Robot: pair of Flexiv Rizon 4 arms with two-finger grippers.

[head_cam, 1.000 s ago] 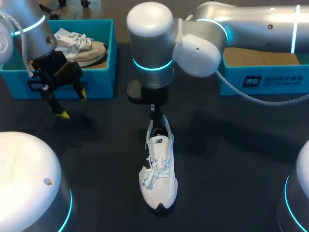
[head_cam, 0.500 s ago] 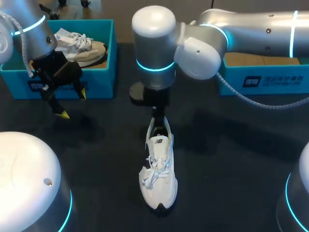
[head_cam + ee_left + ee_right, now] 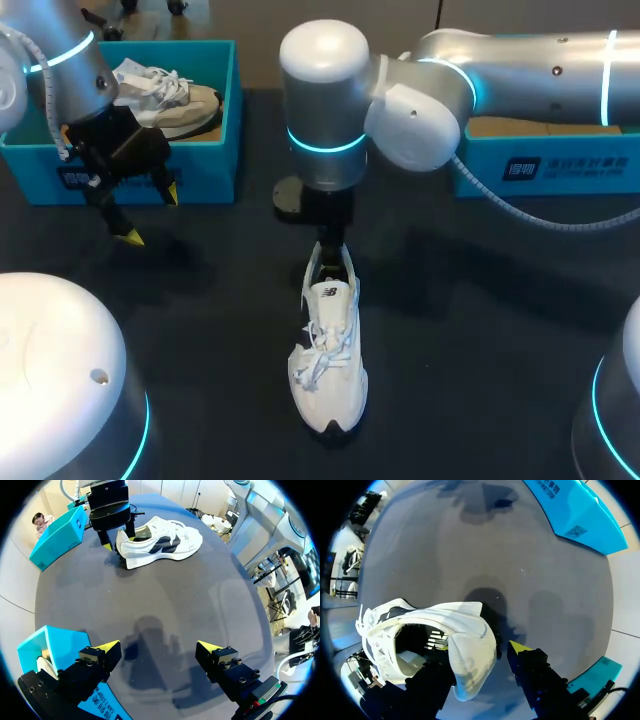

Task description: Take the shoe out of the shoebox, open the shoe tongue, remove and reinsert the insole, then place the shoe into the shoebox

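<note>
1. Dark matte table [image 3: 480, 330], w/ blue boxes along its far side.
2. White shoe [image 3: 328, 360] [image 3: 160, 541] [image 3: 420, 625] stands on its sole mid-table, outside both boxes. Its heel is right under the right gripper [image 3: 328, 240] [image 3: 481, 649] and its toe points away from it, twd the near edge. Laces are bunched over the tongue.
3. Right gripper: fingers spread astride the heel wall. One finger is inside the shoe opening, the other outside behind the heel, w/ a thin gap showing btw that one and the shoe. Not pinching.
4. Left gripper [image 3: 151, 215] [image 3: 159, 647]: fingers wide apart, nothing btw them, above bare table. The shoe is well ahead of it, w/ the right gripper at the shoe's heel end.
5. Left shoebox [image 3: 200, 170] [image 3: 45, 640] is just beside and behind the left gripper. A second shoe [image 3: 170, 100], grey-beige, lies inside it.
6. Right shoebox [image 3: 560, 170] sits behind the right arm [image 3: 520, 70], well apart from the right gripper.
7. In the head view the shoe's heel covers part of the right gripper's fingers.
</note>
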